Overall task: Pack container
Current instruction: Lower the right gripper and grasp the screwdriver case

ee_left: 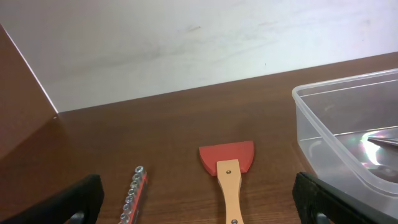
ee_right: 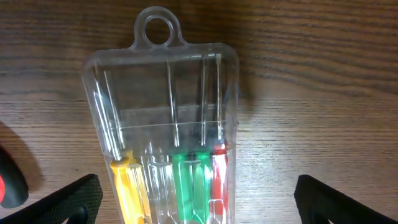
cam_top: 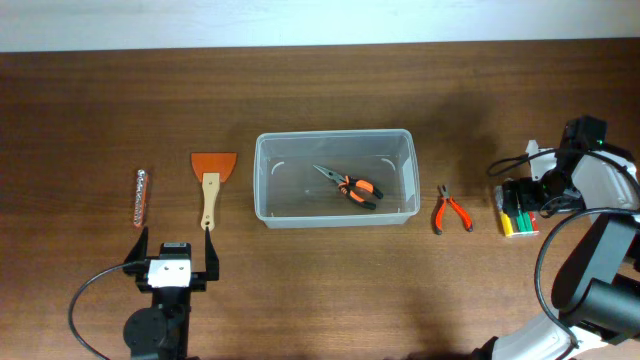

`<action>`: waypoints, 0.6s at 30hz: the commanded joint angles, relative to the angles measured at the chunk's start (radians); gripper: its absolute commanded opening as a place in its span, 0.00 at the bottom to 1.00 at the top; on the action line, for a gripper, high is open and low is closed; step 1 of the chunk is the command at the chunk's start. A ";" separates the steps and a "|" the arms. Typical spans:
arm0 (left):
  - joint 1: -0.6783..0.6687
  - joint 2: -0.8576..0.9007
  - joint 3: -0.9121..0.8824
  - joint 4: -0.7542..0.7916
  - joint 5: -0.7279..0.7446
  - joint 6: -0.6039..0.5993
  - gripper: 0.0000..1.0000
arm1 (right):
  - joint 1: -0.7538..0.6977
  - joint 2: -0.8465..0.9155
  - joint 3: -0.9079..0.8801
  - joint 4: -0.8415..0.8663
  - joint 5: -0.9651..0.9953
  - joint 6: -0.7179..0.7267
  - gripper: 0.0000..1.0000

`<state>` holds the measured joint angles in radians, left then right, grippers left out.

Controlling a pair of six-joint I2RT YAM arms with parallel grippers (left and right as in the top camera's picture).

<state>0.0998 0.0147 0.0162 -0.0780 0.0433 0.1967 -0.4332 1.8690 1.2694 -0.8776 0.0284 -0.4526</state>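
The clear plastic container (cam_top: pixel 335 177) stands mid-table and holds orange-handled long-nose pliers (cam_top: pixel 348 185); its corner shows in the left wrist view (ee_left: pixel 348 134). A red scraper with a wooden handle (cam_top: pixel 211 185) (ee_left: pixel 227 168) and a socket strip (cam_top: pixel 141 196) (ee_left: pixel 133 193) lie left of it. Orange pliers (cam_top: pixel 451 209) lie to its right. A clear pack of coloured screwdrivers (cam_top: pixel 516 214) (ee_right: pixel 168 130) lies far right. My left gripper (cam_top: pixel 171 262) (ee_left: pixel 199 208) is open and empty, near the front edge in front of the scraper. My right gripper (cam_top: pixel 530 190) (ee_right: pixel 198 202) is open, straddling the screwdriver pack.
A white wall (ee_left: pixel 186 43) rises behind the table's far edge. A black cable (cam_top: pixel 85 300) loops by the left arm base. Bare wood lies in front of the container.
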 commanded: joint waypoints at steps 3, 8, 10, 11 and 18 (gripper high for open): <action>0.005 -0.007 -0.007 0.000 -0.007 -0.009 0.99 | 0.001 0.031 -0.003 0.002 0.010 -0.014 0.99; 0.005 -0.007 -0.007 0.000 -0.007 -0.009 0.99 | 0.001 0.040 -0.003 0.004 0.010 -0.014 0.99; 0.005 -0.007 -0.007 0.000 -0.007 -0.009 0.99 | 0.000 0.040 -0.003 0.004 0.010 -0.014 0.99; 0.005 -0.007 -0.007 0.000 -0.007 -0.009 0.99 | 0.000 0.040 -0.003 0.004 0.010 -0.014 0.99; 0.005 -0.007 -0.007 0.000 -0.007 -0.009 0.99 | 0.001 0.040 -0.003 0.004 0.010 -0.014 0.99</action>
<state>0.0998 0.0147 0.0162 -0.0784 0.0433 0.1967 -0.4332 1.8996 1.2694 -0.8768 0.0296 -0.4576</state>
